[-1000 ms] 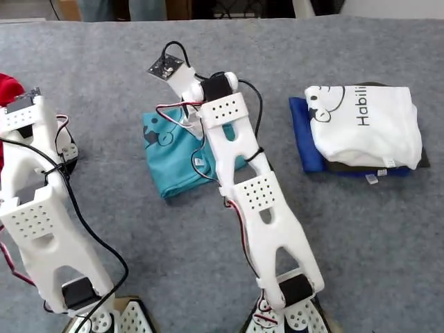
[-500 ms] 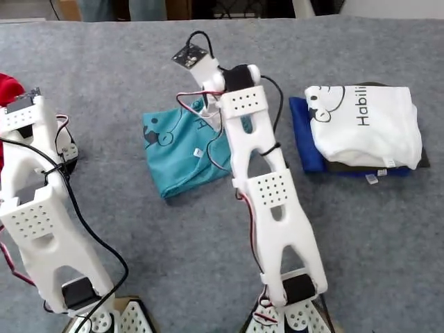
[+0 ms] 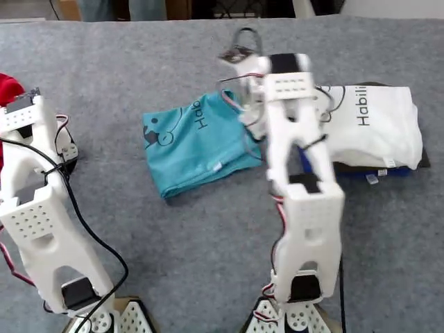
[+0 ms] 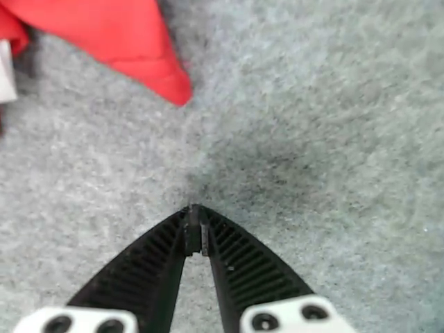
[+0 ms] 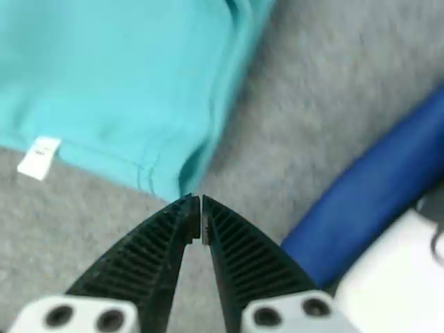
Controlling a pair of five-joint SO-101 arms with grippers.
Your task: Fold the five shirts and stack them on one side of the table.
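1. The teal shirt [image 3: 198, 142] lies folded into a rough rectangle near the middle of the table. Its long axis runs across the table and is tilted, with the right end turned toward the far edge. A small white care label [image 3: 217, 166] sits at its near hem.
2. On the right side is a stack with its long axis also across the table. A white shirt [image 3: 371, 125] is on top, a blue shirt [image 5: 374, 187] lies under it, and a dark shirt [image 3: 423, 161] peeks out at the bottom corner.
3. A red shirt [image 4: 104, 35] lies crumpled at the table's left edge.
4. The right gripper [image 5: 195, 215] hangs over the strip of bare felt between the teal shirt's right corner and the blue shirt's rolled edge. Its ribbed black tips are pressed together on nothing.
5. The left gripper [image 4: 194, 225] sits low over the felt near the red shirt's pointed corner but apart from it, its tips likewise together and holding nothing.
6. The grey felt [image 3: 173, 243] is fuzzy and flat. It lies open along the near side between the arms, and along the far side.
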